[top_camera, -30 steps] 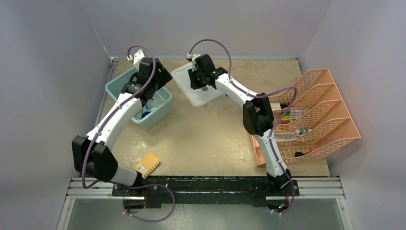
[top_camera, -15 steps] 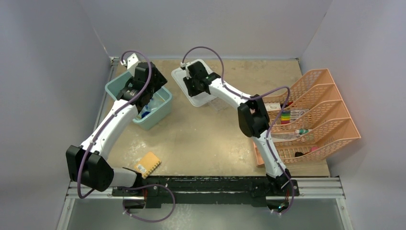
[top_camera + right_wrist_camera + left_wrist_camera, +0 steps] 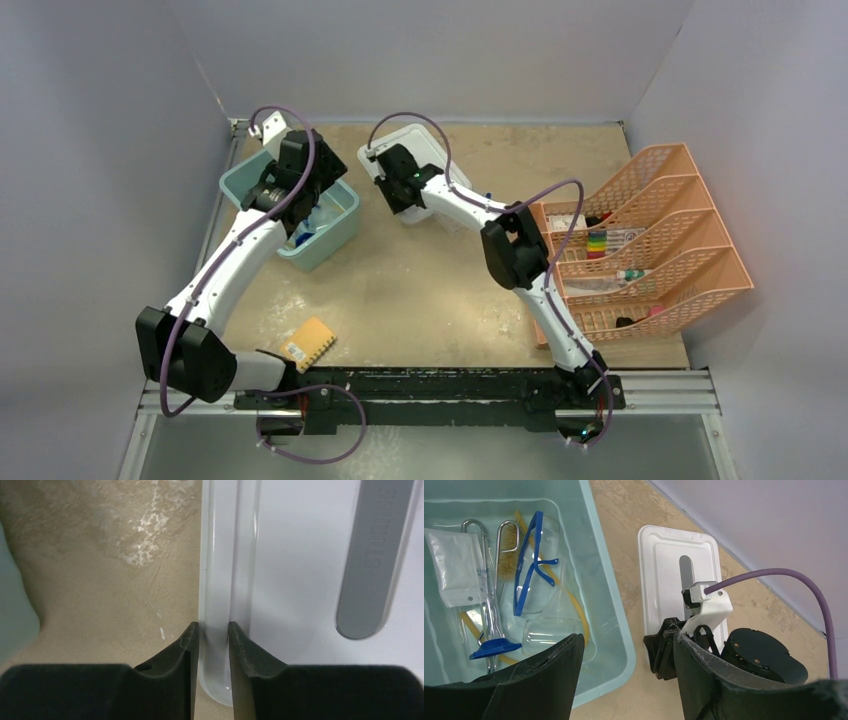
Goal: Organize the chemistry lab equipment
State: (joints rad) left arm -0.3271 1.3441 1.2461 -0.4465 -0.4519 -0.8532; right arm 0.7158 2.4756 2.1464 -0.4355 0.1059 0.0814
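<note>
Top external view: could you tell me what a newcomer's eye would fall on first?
The peach plastic compartment organiser stands out at the right edge. At far left, a teal plastic bin holds blue-rimmed safety glasses, and the right gripper straddles the rim of the white plastic lid beside it.

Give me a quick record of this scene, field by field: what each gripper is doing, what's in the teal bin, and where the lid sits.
Left gripper: open, empty, over the teal bin rim
Right gripper: jaws astride the white lid edge, near a corner; grip unclear
Bin contents: safety glasses, white packet, brush, other items
Lid: flat on the table, right of the bin, apart from it
Elsewhere: peach organiser at the right; notebook near the left arm's base
</note>
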